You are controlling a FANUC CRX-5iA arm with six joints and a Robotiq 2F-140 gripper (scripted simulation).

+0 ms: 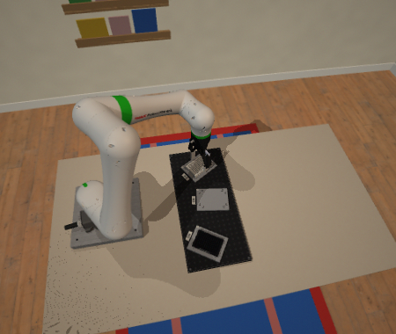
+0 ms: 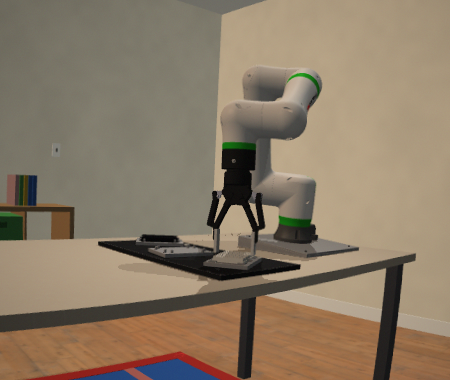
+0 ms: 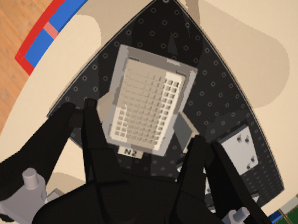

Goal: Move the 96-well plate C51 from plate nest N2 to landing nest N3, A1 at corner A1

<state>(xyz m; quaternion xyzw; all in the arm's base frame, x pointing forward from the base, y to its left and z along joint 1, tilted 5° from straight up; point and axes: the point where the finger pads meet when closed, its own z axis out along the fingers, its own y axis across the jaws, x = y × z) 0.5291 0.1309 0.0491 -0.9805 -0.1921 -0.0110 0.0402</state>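
Beige walls, wood floor [image 1: 371,101] — tan table [image 1: 310,202], black deck [image 1: 235,237]

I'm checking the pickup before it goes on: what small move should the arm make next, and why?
Probably close the fingers on the white plate. The gripper is open and holds nothing, with one finger on each side of the plate, which lies flat in its nest on the black board. How low the tips reach is hard to tell, so a slight drop may come first.
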